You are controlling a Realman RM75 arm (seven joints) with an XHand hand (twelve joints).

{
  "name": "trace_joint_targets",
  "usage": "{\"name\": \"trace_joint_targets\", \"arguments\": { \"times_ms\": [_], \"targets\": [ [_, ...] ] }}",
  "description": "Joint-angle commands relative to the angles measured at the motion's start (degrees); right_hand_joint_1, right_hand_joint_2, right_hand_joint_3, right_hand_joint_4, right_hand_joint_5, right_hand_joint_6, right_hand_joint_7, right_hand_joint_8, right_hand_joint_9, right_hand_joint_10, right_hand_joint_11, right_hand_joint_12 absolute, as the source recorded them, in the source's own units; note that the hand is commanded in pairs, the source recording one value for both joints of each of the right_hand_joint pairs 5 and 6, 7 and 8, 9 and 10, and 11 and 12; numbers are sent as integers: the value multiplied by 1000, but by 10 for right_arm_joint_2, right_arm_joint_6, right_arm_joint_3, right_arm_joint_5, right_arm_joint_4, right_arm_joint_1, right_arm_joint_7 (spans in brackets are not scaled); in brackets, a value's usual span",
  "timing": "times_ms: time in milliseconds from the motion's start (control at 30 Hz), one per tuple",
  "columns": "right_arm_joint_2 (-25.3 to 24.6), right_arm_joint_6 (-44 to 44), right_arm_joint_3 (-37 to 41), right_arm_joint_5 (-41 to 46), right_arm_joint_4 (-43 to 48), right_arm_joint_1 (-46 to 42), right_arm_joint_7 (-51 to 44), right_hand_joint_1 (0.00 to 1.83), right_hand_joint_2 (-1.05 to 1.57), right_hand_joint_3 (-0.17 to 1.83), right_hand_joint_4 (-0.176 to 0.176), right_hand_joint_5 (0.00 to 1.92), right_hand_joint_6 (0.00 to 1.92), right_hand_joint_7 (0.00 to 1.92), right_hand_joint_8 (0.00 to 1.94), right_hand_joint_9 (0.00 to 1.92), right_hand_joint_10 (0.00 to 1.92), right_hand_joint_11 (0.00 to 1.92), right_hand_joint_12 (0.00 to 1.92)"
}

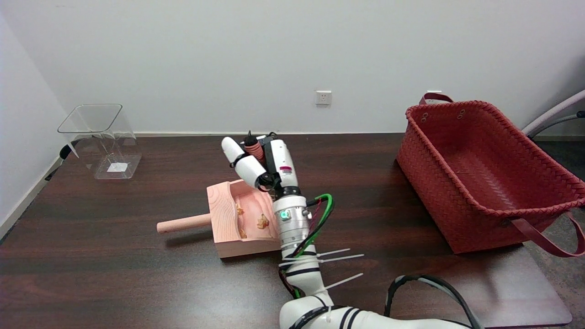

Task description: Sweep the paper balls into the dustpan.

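Observation:
A pale wooden dustpan (225, 218) lies mid-table, its round handle (183, 224) pointing left and its open mouth facing right. Small crumpled orange-brown paper balls (262, 222) lie inside it, and another scrap (239, 210) sits nearer the back wall. My right hand (261, 165) hovers over the dustpan's far right corner, with its wrist covering the mouth. Its fingers are wrapped around a reddish ribbed handle with a black tip (252, 147), which looks like a brush. The rest of that tool is hidden behind the hand.
A clear plastic bin (101, 139) stands at the back left. A large red woven basket (480, 173) with handles fills the right side of the dark wooden table (114, 274). A chair's frame (555, 114) shows beyond the basket.

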Motion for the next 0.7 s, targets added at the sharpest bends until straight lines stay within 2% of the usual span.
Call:
{"name": "trace_joint_targets", "arguments": {
  "times_ms": [33, 300, 700],
  "targets": [
    [-57, -52, 0, 64, -27, 29, 217, 643, 1571, 9, 0, 1920, 1920, 1920, 1920, 1920, 1920, 1920, 1920],
    [-62, -59, 1, 102, -1, 38, 304, 637, 1571, -27, 0, 1920, 1920, 1920, 1920, 1920, 1920, 1920, 1920],
    [-40, -2, 7, 101, 42, 47, 299, 628, 1571, -16, 0, 1920, 1920, 1920, 1920, 1920, 1920, 1920, 1920]
  ]
}}
